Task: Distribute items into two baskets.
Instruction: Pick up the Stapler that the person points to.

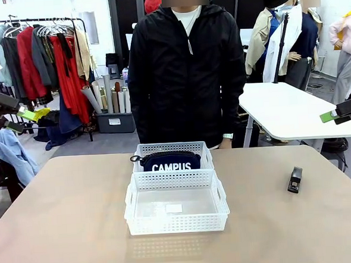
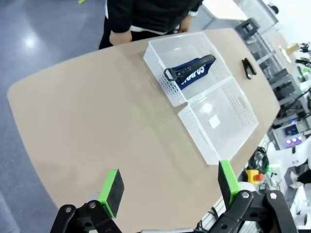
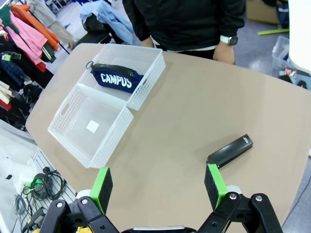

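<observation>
The pouch lies in the far basket; the near basket touches it; the stapler lies on the table, right, end-on from the front, full length in the right wrist view; the wrist views show left gripper and right gripper, jaws spread wide, holding nothing.

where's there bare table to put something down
The table is bare left of the near basket and far basket, to its edge; also the strip in front of the near basket and the gap from there to the stapler. Crowded: the middle, where the pouch fills the far basket.
</observation>
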